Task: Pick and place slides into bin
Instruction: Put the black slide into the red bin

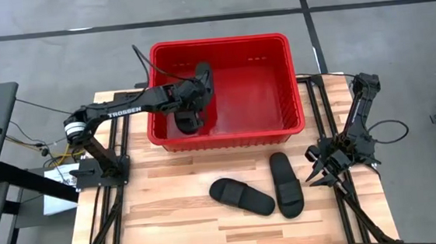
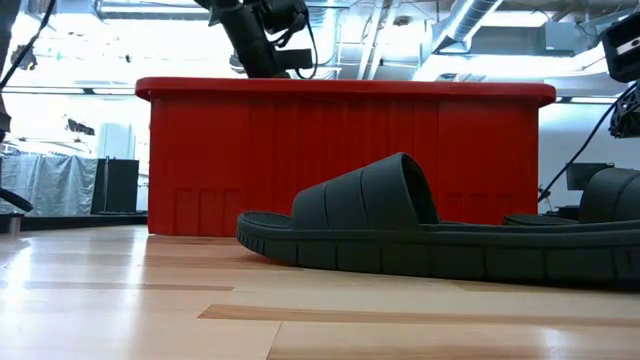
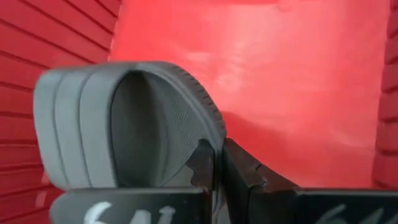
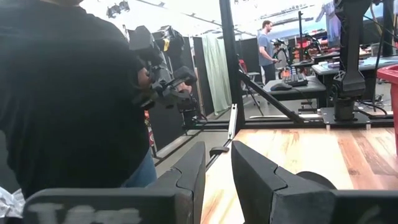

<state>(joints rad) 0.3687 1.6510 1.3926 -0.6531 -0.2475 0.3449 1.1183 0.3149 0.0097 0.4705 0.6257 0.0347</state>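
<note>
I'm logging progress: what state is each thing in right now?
Left gripper: inside the bin, shut on a slide.
Held slide: over the bin floor.
Bin: upright on the table.
Two slides: flat on the table.
Right gripper: open, at the table's edge.

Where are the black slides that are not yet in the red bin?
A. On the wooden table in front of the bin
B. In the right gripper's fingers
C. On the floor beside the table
A: two slides lie on the wooden table before the bin.
</note>
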